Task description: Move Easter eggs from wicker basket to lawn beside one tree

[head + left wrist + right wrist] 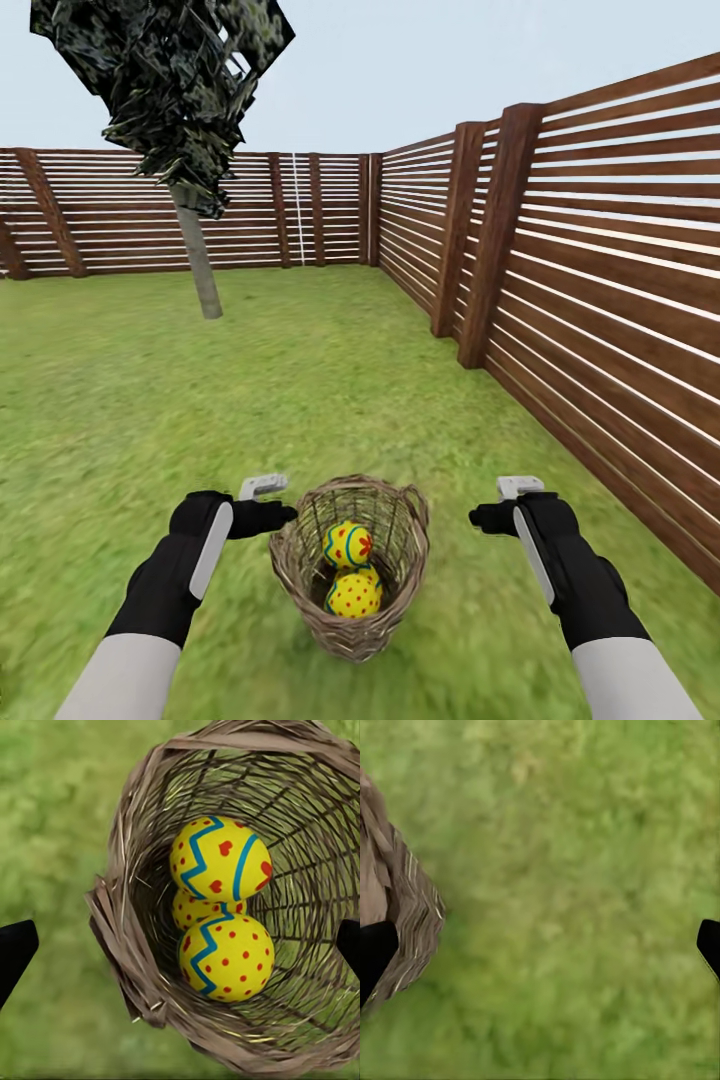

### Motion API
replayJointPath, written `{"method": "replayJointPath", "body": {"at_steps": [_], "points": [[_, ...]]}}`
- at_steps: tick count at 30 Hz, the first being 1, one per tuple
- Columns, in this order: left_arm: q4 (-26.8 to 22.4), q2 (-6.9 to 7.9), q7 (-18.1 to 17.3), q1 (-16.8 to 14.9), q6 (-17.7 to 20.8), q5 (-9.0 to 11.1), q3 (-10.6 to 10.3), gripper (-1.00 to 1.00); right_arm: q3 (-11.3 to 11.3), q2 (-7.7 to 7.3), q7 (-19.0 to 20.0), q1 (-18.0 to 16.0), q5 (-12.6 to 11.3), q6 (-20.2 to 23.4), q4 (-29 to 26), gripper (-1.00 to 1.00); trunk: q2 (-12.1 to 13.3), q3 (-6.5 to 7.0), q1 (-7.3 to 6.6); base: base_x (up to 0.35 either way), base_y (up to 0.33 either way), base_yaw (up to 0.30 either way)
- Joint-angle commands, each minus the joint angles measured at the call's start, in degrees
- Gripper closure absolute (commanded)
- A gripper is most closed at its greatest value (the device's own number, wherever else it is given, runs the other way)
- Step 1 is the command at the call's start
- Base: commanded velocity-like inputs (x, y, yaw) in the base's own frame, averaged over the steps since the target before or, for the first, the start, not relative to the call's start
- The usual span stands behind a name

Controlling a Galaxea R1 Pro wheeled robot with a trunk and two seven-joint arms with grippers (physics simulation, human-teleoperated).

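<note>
The wicker basket (350, 565) stands on the lawn (300, 390) just in front of me. Two Easter eggs (348, 545) (354, 594) show inside it in the head view. The left wrist view looks down into the basket (120, 915) at three yellow eggs: one uppermost (221, 859), one lower (227, 956), and one half hidden between them (187, 911). My left gripper (275, 515) (180, 949) hangs open over the basket's left rim. My right gripper (495, 517) (542, 949) is open over bare grass to the basket's right, and the basket's edge (397, 922) shows beside one fingertip.
A tree (200, 265) with a pale grey trunk and dark blocky leaves stands on the grass ahead to the left. A brown slatted wooden fence (600, 300) runs close along the right and across the back. Open grass lies between me and the tree.
</note>
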Motion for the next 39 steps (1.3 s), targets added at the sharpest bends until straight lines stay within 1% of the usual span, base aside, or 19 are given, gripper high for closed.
{"method": "replayJointPath", "body": {"at_steps": [1, 5, 6, 8, 9, 10, 11, 13, 15, 21, 24, 33, 36, 37, 39], "points": [[0.41, -0.07, -0.10, -0.05, 0.29, -0.01, 0.20, -1.00, 0.00, -0.01, 0.18, -0.01, 0.29, 0.24, -0.06, -1.00, -0.02, -0.06, 0.01, 0.220, -0.210, 0.290], [2.29, -0.13, 0.09, -0.05, 0.29, -0.05, 0.24, -1.00, 0.04, 0.02, 0.11, -0.01, 0.30, 0.17, -0.01, -1.00, -0.02, -0.06, 0.01, 0.212, -0.125, 0.292], [2.40, -0.23, 0.62, -0.05, 0.22, -0.12, 0.25, -1.00, -0.10, 0.01, 0.03, -0.01, 0.31, 0.10, -0.02, -1.00, -0.02, -0.06, 0.01, 0.032, -0.016, 0.214], [2.34, -1.00, 3.28, -0.05, 0.21, -0.20, 0.20, -1.00, -0.16, -0.05, 0.01, -0.01, 0.31, 0.08, -0.05, -1.00, -0.02, -0.06, 0.01, 0.013, -0.007, 0.090], [2.39, -1.45, 5.36, -0.05, 0.20, -0.19, 0.17, -1.00, -0.16, -0.05, 0.01, -0.03, 0.30, 0.08, -0.05, -1.00, -0.02, -0.06, 0.01, 0.007, -0.003, 0.045], [2.30, -2.00, 9.05, -0.05, 0.22, -0.08, 0.12, -1.00, -0.17, -0.06, 0.00, -0.02, 0.30, 0.08, -0.05, -1.00, -0.02, -0.06, 0.01, 0.003, -0.002, 0.023], [2.19, -2.27, 11.27, -0.05, 0.26, 0.01, 0.10, -1.00, -0.18, -0.07, 0.00, -0.02, 0.30, 0.08, -0.05, -1.00, -0.02, -0.06, 0.01, 0.002, -0.001, 0.015], [2.28, -2.69, 13.87, -0.05, 0.33, 0.13, 0.09, -1.00, -0.18, -0.08, 0.00, -0.02, 0.30, 0.07, -0.06, -1.00, -0.02, -0.06, 0.01, 0.001, -0.001, 0.008], [2.41, -2.93, 15.08, -0.05, 0.36, 0.18, 0.08, -1.00, -0.18, -0.08, 0.00, -0.01, 0.30, 0.07, -0.06, -1.00, -0.02, -0.06, 0.01, 0.000, 0.000, 0.003], [2.33, -3.41, 15.71, -0.05, 0.38, 0.20, -0.01, -1.00, -0.18, -0.08, 0.00, -0.01, 0.24, 0.07, -0.06, -1.00, -0.02, -0.06, 0.01, 0.000, 0.000, 0.000], [2.40, -3.46, 15.68, -0.05, 0.38, 0.19, -0.01, -1.00, -0.18, -0.08, 0.00, -0.01, 0.22, 0.02, -0.06, -1.00, -1.23, -0.59, 0.67, 0.000, 0.000, 0.000], [2.01, -3.81, 15.68, -0.05, 0.38, 0.25, -0.19, -1.00, -0.08, 0.00, 0.00, -0.01, 0.29, -0.01, -0.06, -1.00, -1.23, -0.59, 0.67, 0.000, 0.000, 0.000], [1.75, -3.78, 15.73, -0.05, 0.34, 2.43, -0.19, -1.00, -0.02, 0.01, 0.00, -0.01, 0.27, -0.01, -0.06, -1.00, -2.43, -1.13, 1.33, 0.000, 0.000, 0.000], [1.74, -3.76, 15.80, -0.05, 0.31, 3.45, -0.19, -1.00, -0.01, 0.04, 0.01, -0.01, 0.28, -0.01, -0.07, -1.00, -2.83, -1.31, 1.55, 0.000, 0.000, 0.000], [1.81, -3.75, 15.85, -0.05, 0.25, 3.91, -0.19, -1.00, 0.01, 0.07, 0.00, -0.01, 0.38, -0.01, -0.12, -1.00, -3.63, -1.67, 1.99, 0.000, 0.000, 0.000]]}}
